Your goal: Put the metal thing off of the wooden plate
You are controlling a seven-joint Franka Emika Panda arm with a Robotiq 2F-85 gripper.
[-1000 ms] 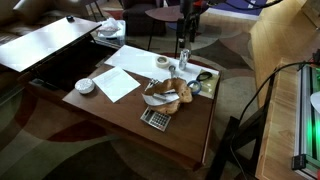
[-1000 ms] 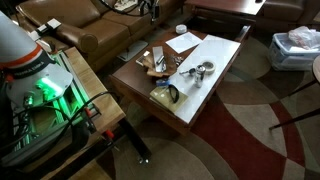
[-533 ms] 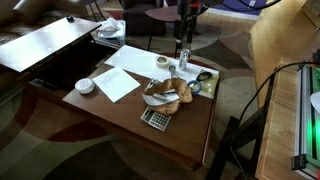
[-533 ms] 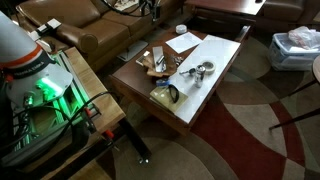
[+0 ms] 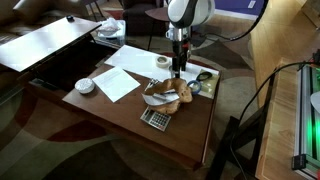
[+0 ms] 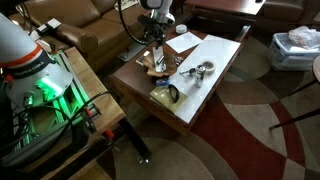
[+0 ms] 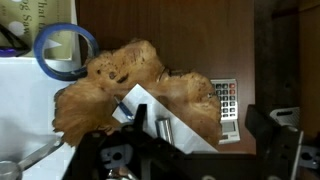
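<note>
Gripper (image 5: 178,66) hovers above wooden plate (image 7: 95,100), jaws spread (nothing held); metal thing (image 7: 155,115) lies toward plate's 5 o'clock, wrist view.

arm (image 5: 188,12): bent over, reaching downward | gripper (image 5: 178,66): pointing down at a tilt | fingers (image 7: 272,128): spread apart

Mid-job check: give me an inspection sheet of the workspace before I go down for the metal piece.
Surface: wooden coffee table, crowded around the middle.
Job's things: metal thing lies on the wooden plate; not yet off.
Clutter: keypad device, white bowl, papers, tape roll.
Gripper: gripper hangs above the plate, apparently open, holding nothing.
Cables: dark cable beside the table, not on it.
Surroundings: brown sofa, patterned rug.
</note>
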